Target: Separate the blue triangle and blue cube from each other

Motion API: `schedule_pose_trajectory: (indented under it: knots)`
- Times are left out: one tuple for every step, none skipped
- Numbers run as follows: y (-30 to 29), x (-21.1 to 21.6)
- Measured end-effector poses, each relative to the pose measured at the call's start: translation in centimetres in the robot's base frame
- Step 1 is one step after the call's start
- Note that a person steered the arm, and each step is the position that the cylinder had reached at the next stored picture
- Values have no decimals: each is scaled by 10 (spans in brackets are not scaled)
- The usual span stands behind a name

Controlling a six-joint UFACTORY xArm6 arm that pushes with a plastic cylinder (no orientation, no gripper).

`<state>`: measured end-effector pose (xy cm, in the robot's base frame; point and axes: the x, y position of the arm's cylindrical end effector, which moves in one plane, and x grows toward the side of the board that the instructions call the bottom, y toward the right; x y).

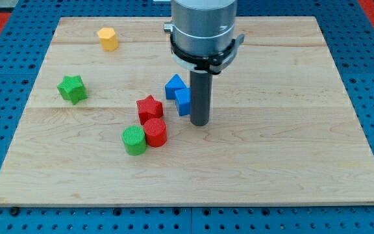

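Note:
The blue triangle [174, 85] and the blue cube [183, 101] sit touching each other near the middle of the wooden board [291, 143], the cube just below and right of the triangle. My tip [200, 123] rests on the board right beside the cube, at its right and slightly below it. The rod partly hides the cube's right side.
A red star [149, 107] lies left of the blue cube. A red cylinder [155, 132] and a green cylinder [134, 140] touch each other below it. A green star [72, 88] is at the view's left, a yellow block [108, 39] at the top left.

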<state>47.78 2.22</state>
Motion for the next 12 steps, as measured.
schedule_pose_trajectory:
  knots:
    - [31,1]
    - [46,-7]
    - [22,-19]
    - [-13,-28]
    - [-36,-35]
    - [-51,-45]
    - [-51,-52]
    - [-59,-71]
    - [-61,-87]
    - [-60,-90]
    - [-60,-94]
    - [-65,-102]
